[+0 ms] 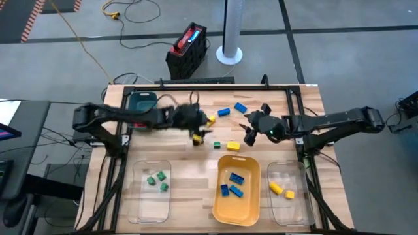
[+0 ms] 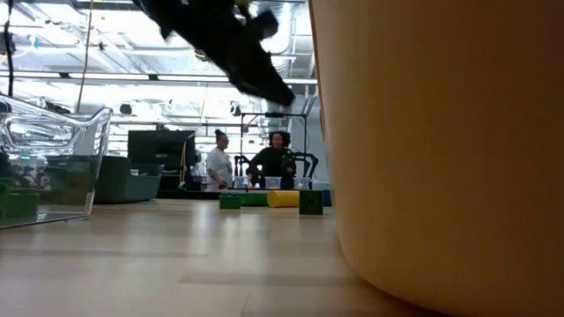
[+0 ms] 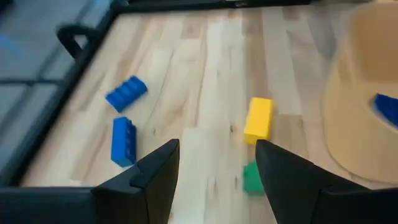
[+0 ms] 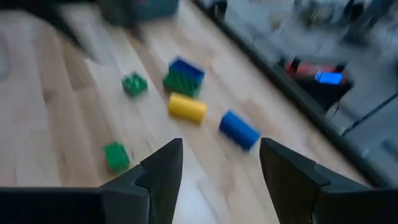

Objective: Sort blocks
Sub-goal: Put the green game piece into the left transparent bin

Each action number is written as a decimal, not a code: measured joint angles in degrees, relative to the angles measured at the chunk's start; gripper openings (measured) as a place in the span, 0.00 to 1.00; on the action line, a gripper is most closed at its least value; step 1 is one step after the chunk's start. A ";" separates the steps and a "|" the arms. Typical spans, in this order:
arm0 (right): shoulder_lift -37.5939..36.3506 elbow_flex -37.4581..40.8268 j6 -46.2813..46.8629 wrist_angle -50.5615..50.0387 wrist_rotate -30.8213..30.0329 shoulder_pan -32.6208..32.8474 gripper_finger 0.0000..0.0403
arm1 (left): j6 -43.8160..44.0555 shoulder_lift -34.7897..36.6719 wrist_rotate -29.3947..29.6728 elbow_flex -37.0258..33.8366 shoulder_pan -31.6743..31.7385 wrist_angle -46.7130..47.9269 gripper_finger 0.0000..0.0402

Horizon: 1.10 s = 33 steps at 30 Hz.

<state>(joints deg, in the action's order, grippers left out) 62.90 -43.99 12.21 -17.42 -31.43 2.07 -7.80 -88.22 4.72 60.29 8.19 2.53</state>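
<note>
Loose blocks lie on the wooden table between the arms: two blue ones [image 1: 240,106] [image 1: 224,111], a yellow one [image 1: 210,119], another yellow [image 1: 233,146] and a green one [image 1: 217,144]. My left gripper [image 1: 200,135] hangs open above the table's middle. Its wrist view shows the yellow block [image 3: 257,118], the green block [image 3: 252,177] and two blue blocks [image 3: 123,140] ahead of its open fingers [image 3: 217,168]. My right gripper [image 1: 251,135] is open too and holds nothing. In its wrist view [image 4: 217,168] a blue block [image 4: 238,129], a yellow block [image 4: 186,107] and green blocks [image 4: 115,155] lie beyond it.
Along the near edge stand a clear tray [image 1: 137,196] with green blocks, a yellow tray [image 1: 222,209] with blue blocks and a clear tray [image 1: 277,209] with yellow blocks. A teal tray [image 1: 142,103] sits at the far left. People stand in the room behind [image 2: 273,163].
</note>
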 joint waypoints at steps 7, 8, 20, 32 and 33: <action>-3.53 0.00 -1.21 1.18 -9.10 9.31 0.57 | -0.25 -10.59 -8.92 7.21 11.00 2.49 0.51; -4.00 0.01 -1.07 0.42 -9.48 10.24 0.57 | -0.64 -12.43 -8.97 9.02 11.56 3.79 0.51; -5.23 0.02 -0.24 -0.47 -11.18 15.54 0.57 | -4.34 -29.98 -5.86 32.96 13.07 23.57 0.57; -6.86 0.02 1.86 -3.76 -12.43 17.62 0.57 | -13.81 -33.51 -3.29 44.18 10.25 45.98 0.60; -7.37 0.02 2.94 -5.40 -12.53 18.00 0.57 | -15.30 -32.94 -4.61 43.34 9.77 47.18 0.60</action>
<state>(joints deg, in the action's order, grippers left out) 55.53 -43.97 15.15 -22.81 -43.96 20.08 -23.10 -121.17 0.11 103.62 17.96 49.71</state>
